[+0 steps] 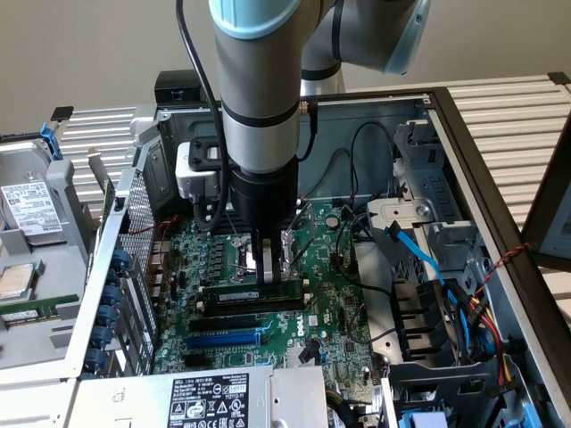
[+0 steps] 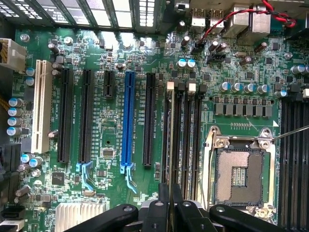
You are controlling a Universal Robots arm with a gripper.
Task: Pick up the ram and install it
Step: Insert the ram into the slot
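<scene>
Near the centre of the exterior view, my gripper (image 1: 266, 267) pinches the ram (image 1: 254, 292) edge-up over a black slot (image 1: 223, 308). If it sits skewed, I judge pressing could jam it.

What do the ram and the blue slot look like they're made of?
By look, the ram is matte green circuit-board laminate, likely fibreglass, carrying dark chips; the blue slot is moulded plastic, going by its uniform colour and slight sheen.

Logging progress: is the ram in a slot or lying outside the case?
At a slot, inside the case: the ram stands on edge along the black slots, the gripper shut on it. Fully seated: cannot tell.
</scene>
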